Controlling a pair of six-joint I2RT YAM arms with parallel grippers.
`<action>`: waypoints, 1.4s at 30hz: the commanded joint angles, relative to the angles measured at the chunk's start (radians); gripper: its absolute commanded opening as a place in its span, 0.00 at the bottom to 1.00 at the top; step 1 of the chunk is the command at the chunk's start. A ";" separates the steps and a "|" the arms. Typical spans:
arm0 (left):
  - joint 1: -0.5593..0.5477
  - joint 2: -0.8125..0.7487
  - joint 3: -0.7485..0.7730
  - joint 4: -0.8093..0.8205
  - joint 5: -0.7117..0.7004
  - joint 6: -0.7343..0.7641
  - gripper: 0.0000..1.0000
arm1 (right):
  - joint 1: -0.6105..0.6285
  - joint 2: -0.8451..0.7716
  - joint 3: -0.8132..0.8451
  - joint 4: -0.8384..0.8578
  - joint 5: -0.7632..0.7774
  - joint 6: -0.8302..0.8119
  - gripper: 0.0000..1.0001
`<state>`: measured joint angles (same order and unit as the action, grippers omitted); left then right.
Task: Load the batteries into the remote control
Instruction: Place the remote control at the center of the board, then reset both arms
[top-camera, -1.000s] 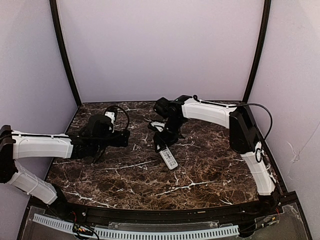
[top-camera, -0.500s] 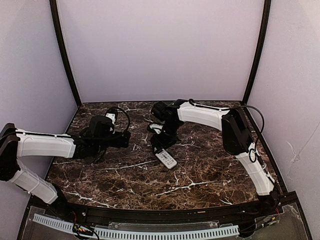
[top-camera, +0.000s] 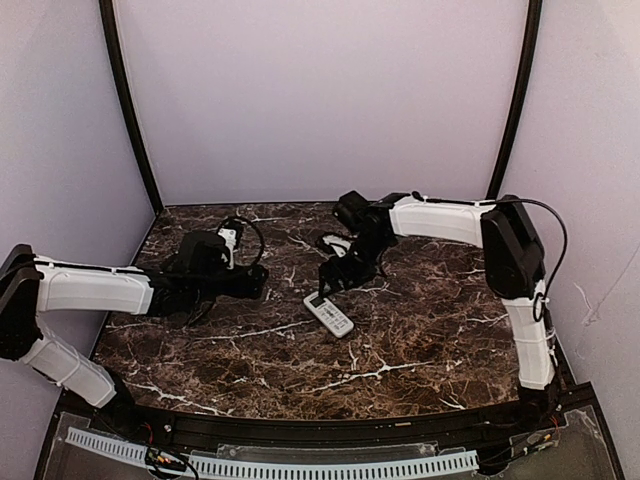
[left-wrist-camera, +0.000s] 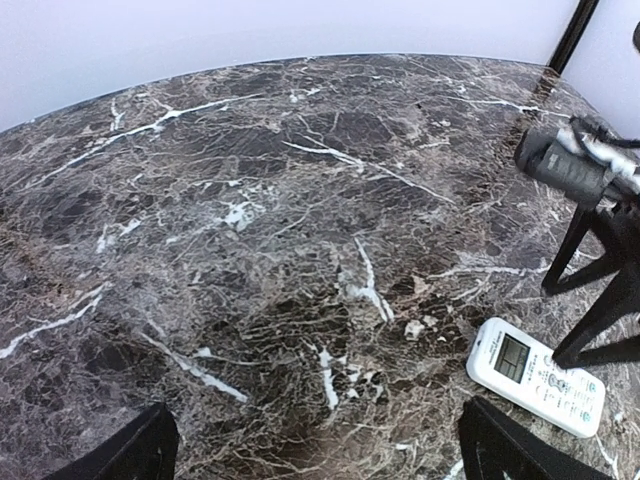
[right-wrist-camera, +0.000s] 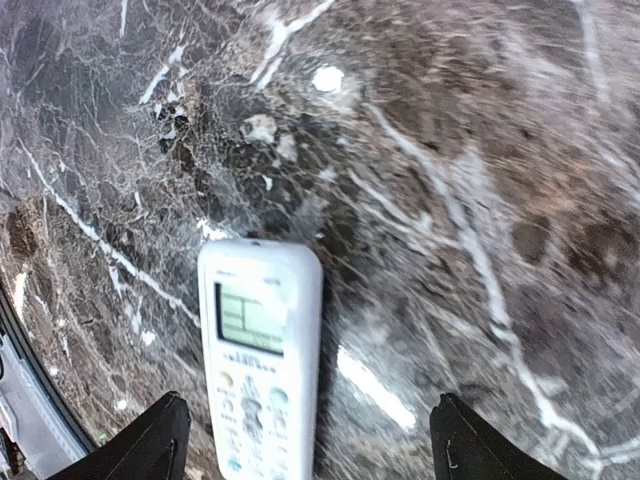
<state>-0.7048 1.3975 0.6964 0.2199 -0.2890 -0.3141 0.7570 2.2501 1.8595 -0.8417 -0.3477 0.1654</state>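
The left gripper (left-wrist-camera: 318, 462) hovered low over the marble table (top-camera: 420, 350) with its fingers spread wide and holding nothing, well left of the remote control (top-camera: 329, 314). The top and wrist views showed the remote lying face up, with its display window and buttons visible. In the top view its long axis ran from far-left to near-right, display end far-left. The right gripper (top-camera: 337, 278) hung close above the remote, fingers spread wide and gripping nothing. Contact could not be told.
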 joint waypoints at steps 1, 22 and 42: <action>0.004 0.049 0.037 -0.029 0.109 0.025 0.99 | -0.061 -0.182 -0.170 0.138 0.038 -0.037 0.83; -0.096 0.376 0.295 -0.276 0.101 0.039 0.99 | -0.056 -0.303 -0.607 0.437 0.116 -0.111 0.86; -0.099 0.525 0.426 -0.292 0.157 0.053 0.99 | 0.052 -0.305 -0.705 0.480 0.104 -0.093 0.87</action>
<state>-0.7971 1.9045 1.0916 -0.0612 -0.1558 -0.2726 0.7773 1.9350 1.2030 -0.3080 -0.2123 0.0429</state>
